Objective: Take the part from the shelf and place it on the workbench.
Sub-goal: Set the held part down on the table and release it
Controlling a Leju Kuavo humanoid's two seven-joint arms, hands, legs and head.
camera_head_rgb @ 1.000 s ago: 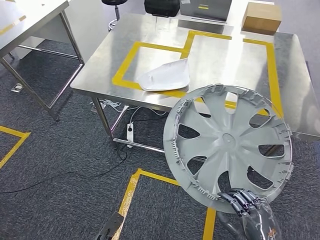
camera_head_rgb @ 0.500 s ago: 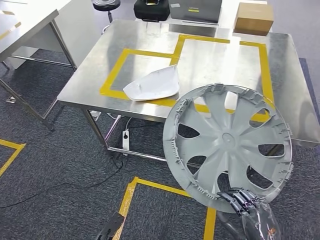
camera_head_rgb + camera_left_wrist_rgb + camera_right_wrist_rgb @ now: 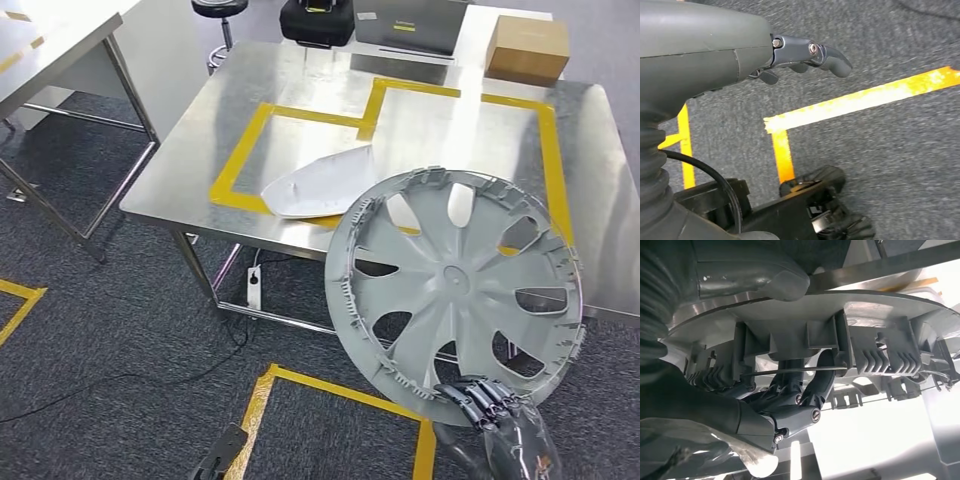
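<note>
Wheel cover (image 3: 455, 290) held before the workbench (image 3: 423, 120)

Our right hand (image 3: 504, 428) grips its lower rim; our left hand (image 3: 764, 50) hangs empty, fingers loosely curled. A white part (image 3: 321, 183) lies centre-frame, a cardboard box (image 3: 526, 48) upper right.

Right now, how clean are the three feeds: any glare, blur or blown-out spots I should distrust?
Head view: sharp; soft glare on the workbench, while the wheel cover reads clearly. Left wrist view: carpet and yellow tape smeared by motion blur; left hand crisp. Right wrist view: background blown out white; right hand dark against it.
</note>
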